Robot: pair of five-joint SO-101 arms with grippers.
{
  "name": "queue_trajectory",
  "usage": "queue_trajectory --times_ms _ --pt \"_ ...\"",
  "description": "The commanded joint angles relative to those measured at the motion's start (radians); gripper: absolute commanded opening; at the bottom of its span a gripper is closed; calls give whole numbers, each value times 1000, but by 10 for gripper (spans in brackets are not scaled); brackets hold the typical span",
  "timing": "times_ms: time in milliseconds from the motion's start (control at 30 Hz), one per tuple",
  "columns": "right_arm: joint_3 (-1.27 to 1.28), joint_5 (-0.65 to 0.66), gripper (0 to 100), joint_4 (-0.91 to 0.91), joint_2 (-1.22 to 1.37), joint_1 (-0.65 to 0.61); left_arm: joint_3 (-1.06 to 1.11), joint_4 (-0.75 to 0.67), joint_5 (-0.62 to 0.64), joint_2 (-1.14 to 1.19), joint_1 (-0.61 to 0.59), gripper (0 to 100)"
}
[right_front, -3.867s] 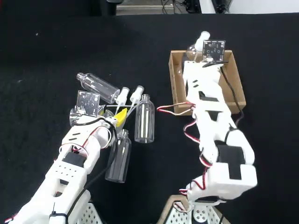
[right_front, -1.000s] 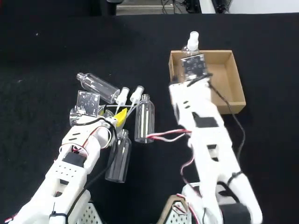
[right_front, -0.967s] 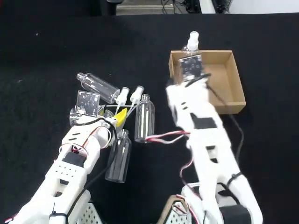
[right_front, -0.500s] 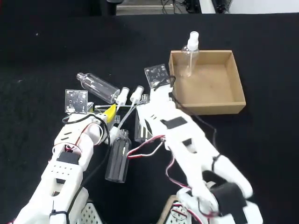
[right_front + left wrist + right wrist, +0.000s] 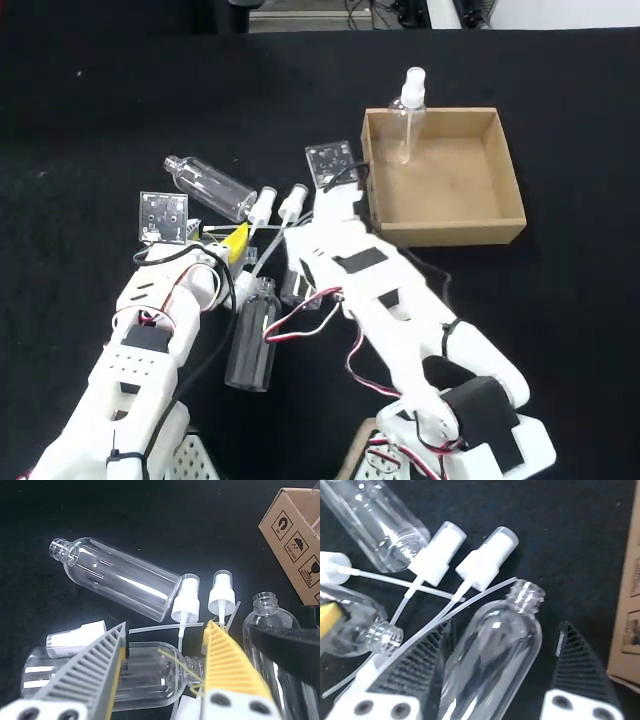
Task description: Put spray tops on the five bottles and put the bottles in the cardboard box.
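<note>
1. A clear bottle (image 5: 490, 665) with no top lies on the black surface (image 5: 90, 120). Its open neck points past two loose spray tops (image 5: 440, 550) just to the left of it.
2. The right hand (image 5: 505, 630) straddles this bottle, with its jaws apart, one on each side, and not clamped on it.
3. The left hand (image 5: 165, 627) hangs close by with its jaws also apart and holding nothing, above a second uncapped bottle (image 5: 125, 677) lying on its side.
4. One capped bottle (image 5: 408, 115) stands in a far corner of the cardboard box (image 5: 440, 236). Four bottles without tops lie on the surface, so the task looks about a fifth done.
5. The step in hand appears to be picking up the next bottle for capping.
6. The next move likely calls for the right hand to close on the bottle's body. The other hand would then fetch a spray top and feed its long thin tube into the narrow neck. The tubes cross one another, so lifting one may drag its neighbour.
</note>
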Motion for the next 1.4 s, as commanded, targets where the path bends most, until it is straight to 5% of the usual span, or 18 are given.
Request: queue_trajectory --times_ms 0,800,1100,1367 --pt "-56 -11 276 17 -4 -46 -31 -25 9 -23 -8 242" --pt "-102 -58 276 143 1 -23 -28 -25 3 -23 -8 242" --pt "-292 -60 274 262 239 -12 -27 -25 3 -23 -8 242" --pt "-352 15 64 331 234 -18 -28 -25 2 -23 -8 242"
